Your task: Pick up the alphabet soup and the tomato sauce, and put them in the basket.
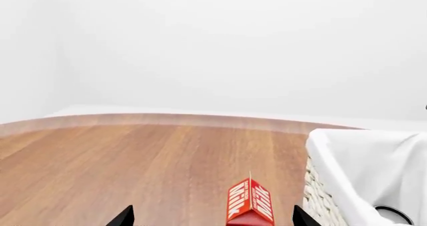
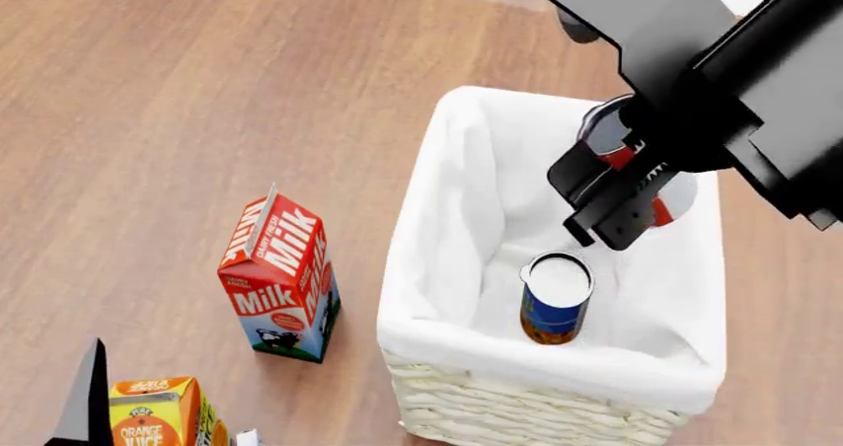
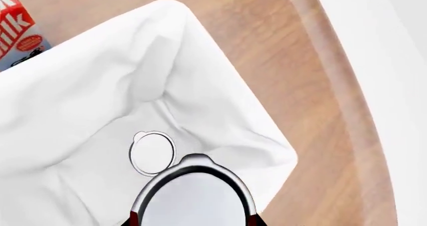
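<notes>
1. Two cans show, both at the basket [image 2: 435, 298]. The soup [image 2: 556, 298] stands upright inside on the liner, toward the near end, its blue label and silver top plain in the head view.
2. From the right wrist, only the soup's [image 3: 153, 152] round top can be seen; its label is hidden.
3. Most of the sauce [image 2: 665, 204] is covered by the right pincer [image 2: 630, 194], which is clamped on it above the basket's interior; only slivers of red label and pale top peek out past the black fingers.
4. In the right wrist view the sauce [image 3: 195, 201] fills the lower edge as a silver disc with a dark rim, cut off by the frame, with bits of red at its sides.
5. Whether the sauce touches the liner cannot be told.
6. Only two dark fingertips [image 1: 123, 217] of the left pincer appear, set wide apart with nothing between them, low over the wooden surface [image 1: 133, 161].
7. A milk carton [image 2: 279, 283] stands left of the basket, apart from it.
8. An orange juice carton [image 2: 161, 411] is cut off at the head view's bottom edge.
</notes>
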You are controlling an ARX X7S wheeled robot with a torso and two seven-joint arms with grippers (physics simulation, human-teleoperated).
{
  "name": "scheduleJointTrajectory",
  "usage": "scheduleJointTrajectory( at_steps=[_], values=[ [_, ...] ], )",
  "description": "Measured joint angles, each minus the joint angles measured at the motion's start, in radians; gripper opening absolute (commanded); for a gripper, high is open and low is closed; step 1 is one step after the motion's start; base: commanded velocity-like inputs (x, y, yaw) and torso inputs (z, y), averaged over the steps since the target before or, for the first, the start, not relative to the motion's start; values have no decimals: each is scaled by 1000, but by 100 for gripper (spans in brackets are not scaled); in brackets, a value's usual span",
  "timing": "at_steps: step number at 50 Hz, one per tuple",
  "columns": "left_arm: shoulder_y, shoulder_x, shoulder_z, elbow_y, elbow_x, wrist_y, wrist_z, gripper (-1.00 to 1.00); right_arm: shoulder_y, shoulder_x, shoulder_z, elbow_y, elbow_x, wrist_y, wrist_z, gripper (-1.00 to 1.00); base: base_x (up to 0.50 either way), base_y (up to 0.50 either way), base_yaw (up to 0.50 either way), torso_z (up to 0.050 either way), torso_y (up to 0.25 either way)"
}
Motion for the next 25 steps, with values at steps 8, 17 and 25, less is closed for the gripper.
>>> scheduleJointTrajectory(
  at_steps=[8, 17, 25],
  values=[
    [1, 0, -1, -8, -1, 4, 2, 100, -6, -48, -35, 75, -29, -21, -32, -100, 0, 0, 0, 0, 0],
    [4, 3, 0, -20, -1, 11, 7, 100, -20, -92, -83, 123, -62, -51, -69, -100, 0, 0, 0, 0, 0],
    [5, 5, 1, -31, -1, 16, 12, 100, -34, -123, -117, 158, -90, -87, -92, -100, 0, 0, 0, 0, 0]
  ],
)
